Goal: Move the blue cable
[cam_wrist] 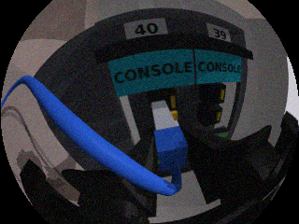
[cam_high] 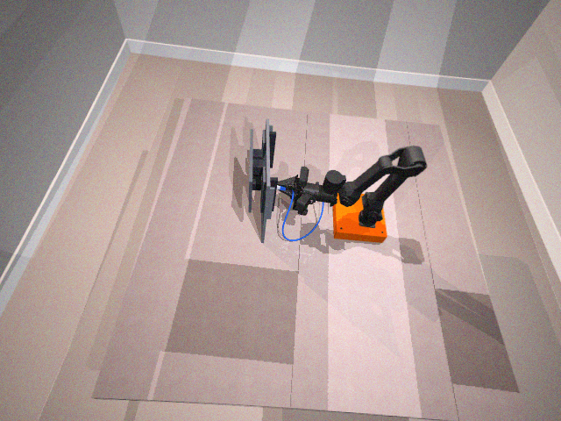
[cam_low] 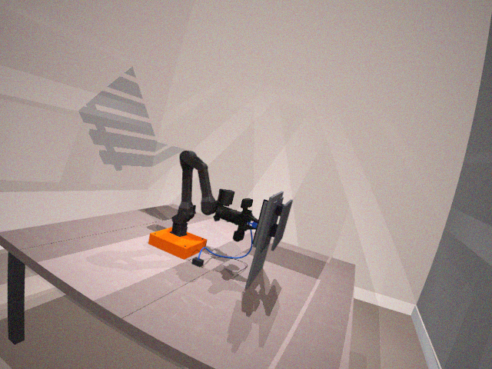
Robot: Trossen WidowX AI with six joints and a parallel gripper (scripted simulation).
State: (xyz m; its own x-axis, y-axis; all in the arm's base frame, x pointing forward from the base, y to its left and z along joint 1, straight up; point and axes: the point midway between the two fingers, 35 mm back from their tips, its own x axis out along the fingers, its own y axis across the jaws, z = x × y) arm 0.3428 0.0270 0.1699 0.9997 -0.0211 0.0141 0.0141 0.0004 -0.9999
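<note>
One blue-bodied plug [cam_high: 282, 188] [cam_low: 253, 224] [cam_wrist: 170, 144], pinched in one tool [cam_high: 287, 184] [cam_low: 254, 224] [cam_wrist: 166, 130], before two CONSOLE labels [cam_wrist: 175, 70].

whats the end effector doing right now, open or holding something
The end effector is closed on the blue plug with the pale tip.
</note>
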